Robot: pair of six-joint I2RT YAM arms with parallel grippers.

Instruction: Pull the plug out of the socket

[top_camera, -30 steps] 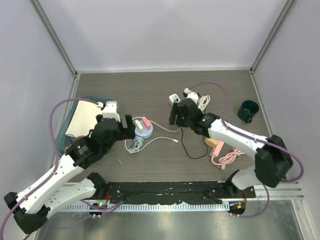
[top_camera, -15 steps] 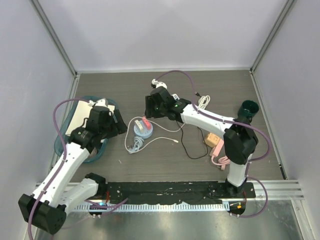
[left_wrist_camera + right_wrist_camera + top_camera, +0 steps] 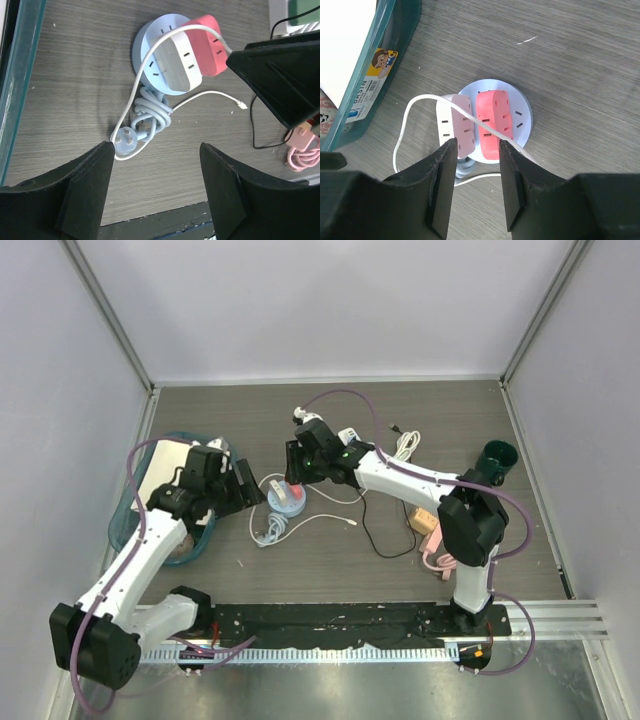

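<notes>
A round light-blue socket [image 3: 283,500] lies on the table with a red plug [image 3: 492,122] and a pale pink-white plug [image 3: 459,124] pushed into it side by side. A thin white cable [image 3: 420,100] runs over both plugs. My right gripper [image 3: 476,145] is open and hovers just above the socket's near edge, its jaws straddling the gap between the two plugs and touching neither. In the top view it [image 3: 293,468] is just behind the socket. My left gripper [image 3: 155,146] is open and empty, left of the socket [image 3: 167,30], above bare table.
The socket's blue cord [image 3: 150,110] lies coiled beside it. A teal tray [image 3: 125,515] holds a white box at the left. A dark green cup [image 3: 496,460], white charger cable [image 3: 405,445], black cable [image 3: 375,535] and pink cable [image 3: 450,558] lie to the right.
My right gripper has swung left from the white charger to above the socket. My left gripper has come down and turned, still left of the socket. The plugs have not moved.
</notes>
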